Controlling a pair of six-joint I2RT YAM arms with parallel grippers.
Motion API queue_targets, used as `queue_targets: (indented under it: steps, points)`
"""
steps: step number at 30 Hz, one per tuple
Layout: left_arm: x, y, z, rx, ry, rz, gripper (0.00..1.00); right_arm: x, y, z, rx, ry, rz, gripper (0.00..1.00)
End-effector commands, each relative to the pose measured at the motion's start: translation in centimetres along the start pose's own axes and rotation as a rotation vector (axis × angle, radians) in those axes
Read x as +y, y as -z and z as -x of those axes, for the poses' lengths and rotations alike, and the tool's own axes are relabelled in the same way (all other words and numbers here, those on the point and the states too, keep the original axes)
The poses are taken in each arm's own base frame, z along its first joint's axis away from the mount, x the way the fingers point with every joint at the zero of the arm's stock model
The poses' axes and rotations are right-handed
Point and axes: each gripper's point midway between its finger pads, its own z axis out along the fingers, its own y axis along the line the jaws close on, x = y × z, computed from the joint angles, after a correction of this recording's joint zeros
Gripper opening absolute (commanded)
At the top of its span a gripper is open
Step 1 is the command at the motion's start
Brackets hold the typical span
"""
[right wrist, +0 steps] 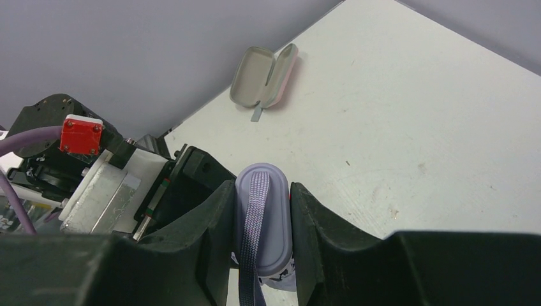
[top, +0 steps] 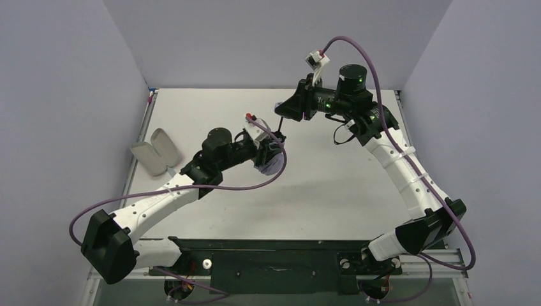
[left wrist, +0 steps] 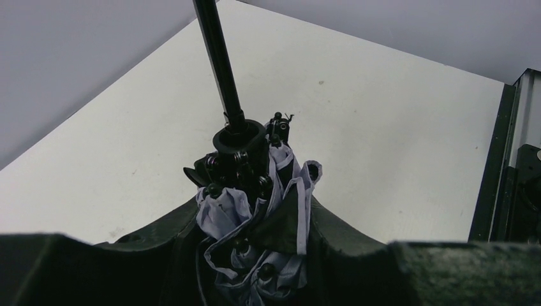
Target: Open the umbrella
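Note:
The umbrella is held off the table between both arms, folded. Its bunched lilac and black canopy (left wrist: 252,223) sits between the fingers (left wrist: 348,239) of my left gripper (left wrist: 255,255), which is shut on it. The thin black shaft (left wrist: 220,64) runs up and away from the canopy. At the far end, my right gripper (right wrist: 263,223) is shut on the flat lilac handle (right wrist: 271,210), its strap (right wrist: 254,217) lying along it. From above, the left gripper (top: 266,153) holds the canopy (top: 273,164) mid-table and the right gripper (top: 284,109) is just behind it.
A pale oblong case (top: 155,151) lies open at the table's left edge, also visible as the open case (right wrist: 265,76) in the right wrist view. Grey walls close in the table on three sides. The arm bases and a black rail (top: 274,255) run along the near edge.

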Motion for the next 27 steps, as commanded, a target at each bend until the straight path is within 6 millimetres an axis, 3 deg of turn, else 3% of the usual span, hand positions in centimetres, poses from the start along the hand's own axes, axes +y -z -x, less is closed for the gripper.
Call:
queue_targets:
  steps: [1, 2, 4, 6, 10, 13, 14, 16, 18, 27]
  points:
    - [-1.4, 0.9, -3.2, 0.123, 0.050, -0.060, 0.00, 2.7, 2.9, 10.1, -0.319, 0.153, 0.036, 0.08]
    - [-1.5, 0.8, -2.8, 0.116, 0.064, -0.062, 0.00, 2.9, 2.9, 9.9, -0.317, 0.151, 0.045, 0.32]
    - [-1.5, 0.7, -1.2, 0.088, 0.092, -0.061, 0.00, 3.0, 2.8, 9.3, -0.320, 0.131, 0.056, 0.59]
    - [-1.4, 0.6, 0.5, 0.054, 0.118, -0.061, 0.00, 3.2, 2.9, 8.8, -0.328, 0.100, 0.069, 0.76]
    - [-1.5, 0.7, 3.4, -0.011, 0.167, -0.076, 0.00, 2.9, 3.4, 7.4, -0.334, 0.083, 0.045, 0.81]
    - [-1.7, 0.9, 5.3, -0.063, 0.195, -0.099, 0.00, 1.4, 3.1, 4.9, -0.314, 0.056, -0.018, 0.82]
    - [-1.7, 0.9, 6.1, -0.087, 0.207, -0.104, 0.00, 1.3, 3.6, 5.1, -0.339, 0.063, -0.038, 0.82]
    - [-1.8, 1.1, 7.2, -0.115, 0.218, -0.114, 0.00, 0.0, 3.6, 3.3, -0.335, 0.034, -0.088, 0.82]
    - [-2.0, 1.2, 8.1, -0.139, 0.220, -0.126, 0.00, -0.3, 3.8, 2.9, -0.359, 0.021, -0.106, 0.82]
    - [-2.3, 1.3, 9.9, -0.178, 0.254, -0.147, 0.00, 0.9, 2.1, 1.0, -0.393, -0.003, -0.123, 0.66]
